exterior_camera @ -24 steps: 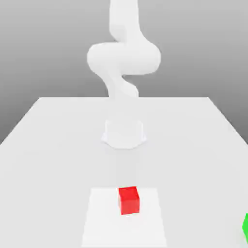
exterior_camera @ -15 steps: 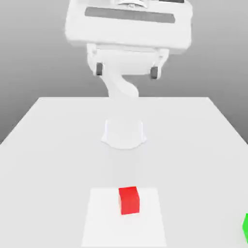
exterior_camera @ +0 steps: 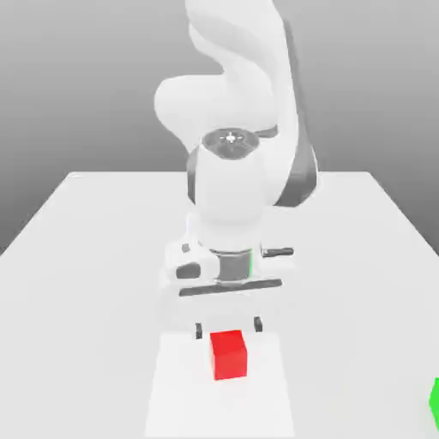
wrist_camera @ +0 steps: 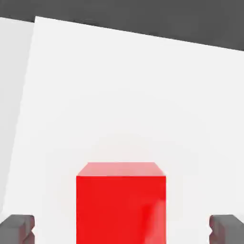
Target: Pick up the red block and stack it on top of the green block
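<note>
Exterior view: the red block [exterior_camera: 229,354] sits low centre on the worktop [exterior_camera: 103,257], the wide-open, empty jaws just behind it; closing before they straddle it would knock it aside.

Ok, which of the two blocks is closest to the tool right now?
The red block: it sits right beneath the open tool, between its fingers. The green block lies far off at the exterior view's right edge.

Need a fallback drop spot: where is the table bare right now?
Bare table on the exterior view's left of the red block, and between it and the green block. Crowded where the open gripper hangs right behind the red block.
</note>
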`<state>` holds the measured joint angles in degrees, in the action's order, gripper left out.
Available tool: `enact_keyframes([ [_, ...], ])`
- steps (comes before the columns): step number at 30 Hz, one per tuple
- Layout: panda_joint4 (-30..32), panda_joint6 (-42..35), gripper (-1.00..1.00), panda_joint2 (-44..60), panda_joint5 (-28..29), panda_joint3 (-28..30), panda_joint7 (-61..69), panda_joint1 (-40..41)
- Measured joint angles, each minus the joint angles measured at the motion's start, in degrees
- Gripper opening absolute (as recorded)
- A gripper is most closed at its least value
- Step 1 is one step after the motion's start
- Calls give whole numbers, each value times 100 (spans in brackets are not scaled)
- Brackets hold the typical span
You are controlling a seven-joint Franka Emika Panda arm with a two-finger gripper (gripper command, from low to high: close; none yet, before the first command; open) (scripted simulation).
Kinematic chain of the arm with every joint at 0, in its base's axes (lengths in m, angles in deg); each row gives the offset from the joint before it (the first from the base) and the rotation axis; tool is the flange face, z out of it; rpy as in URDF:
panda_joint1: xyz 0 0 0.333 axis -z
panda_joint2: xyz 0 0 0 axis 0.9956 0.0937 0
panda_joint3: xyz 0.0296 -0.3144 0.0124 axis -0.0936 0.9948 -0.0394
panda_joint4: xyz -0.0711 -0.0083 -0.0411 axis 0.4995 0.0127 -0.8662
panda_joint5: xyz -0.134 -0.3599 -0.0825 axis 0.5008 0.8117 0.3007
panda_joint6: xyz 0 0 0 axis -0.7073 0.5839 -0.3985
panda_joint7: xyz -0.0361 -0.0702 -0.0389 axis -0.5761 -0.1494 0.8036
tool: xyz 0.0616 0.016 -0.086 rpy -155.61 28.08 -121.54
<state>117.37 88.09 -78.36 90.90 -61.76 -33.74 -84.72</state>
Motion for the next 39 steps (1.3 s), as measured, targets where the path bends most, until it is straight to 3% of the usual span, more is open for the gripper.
enact_keyframes([
  [1,-26,176,0,208,25,33,-15,-27],
  [2,-46,315,-100,368,43,52,-23,-40],
  [9,-48,325,-100,384,65,52,-44,-39],
  [16,72,-753,-100,-815,-99,-63,107,-24],
  [24,-1305,-1559,-100,-238,-72,-684,821,-763],
  [34,-3217,-2507,-100,807,614,-1386,1326,-1755],
  [38,-3507,-2129,-100,1509,979,-1269,1203,-2059],
  [39,-3525,-1993,100,1667,1050,-1217,1158,-2106],
])
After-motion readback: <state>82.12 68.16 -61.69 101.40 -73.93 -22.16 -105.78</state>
